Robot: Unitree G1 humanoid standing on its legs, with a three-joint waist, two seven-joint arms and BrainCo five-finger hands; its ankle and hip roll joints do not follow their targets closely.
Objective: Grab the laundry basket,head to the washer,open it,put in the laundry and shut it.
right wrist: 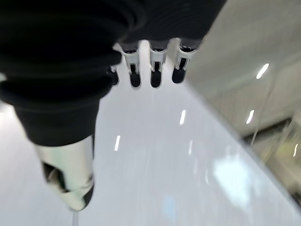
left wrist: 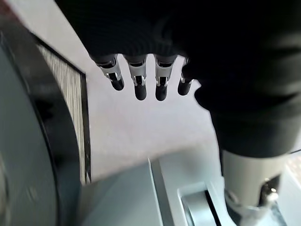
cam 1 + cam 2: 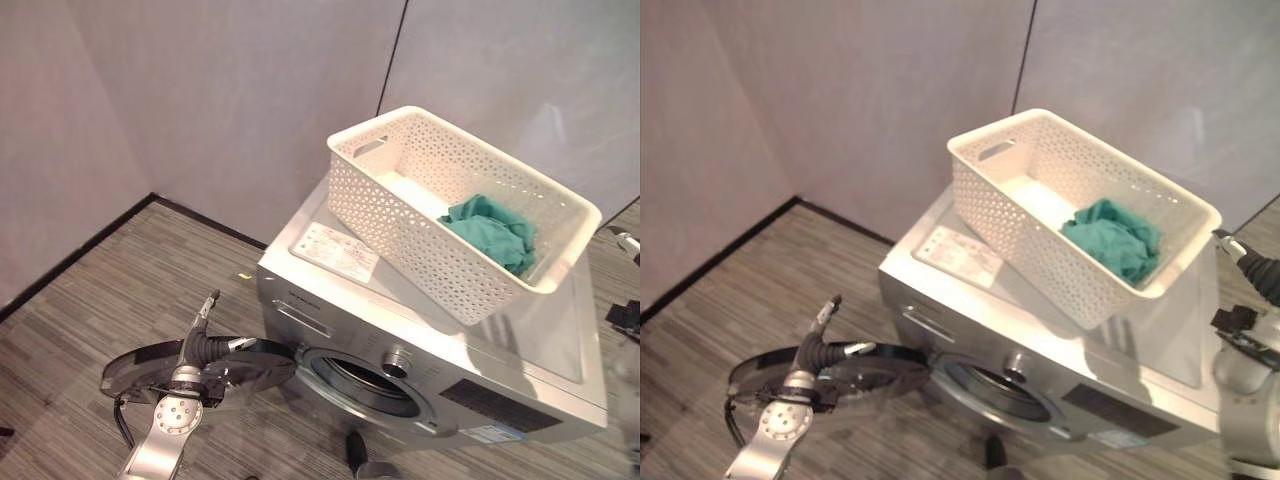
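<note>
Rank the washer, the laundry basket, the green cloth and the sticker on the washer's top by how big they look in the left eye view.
1. washer
2. laundry basket
3. and 4. green cloth and sticker: look about alike, so unranked.

The drum behind the washer's [image 3: 430, 350] open door [image 3: 200, 368] is lost in darkness at lower centre. The washer's right corner is inside the frame. Part of the green laundry [image 3: 492, 232] is hidden behind the basket's [image 3: 420, 225] near wall. The label [image 3: 335, 251] print is too small to be read.
</note>
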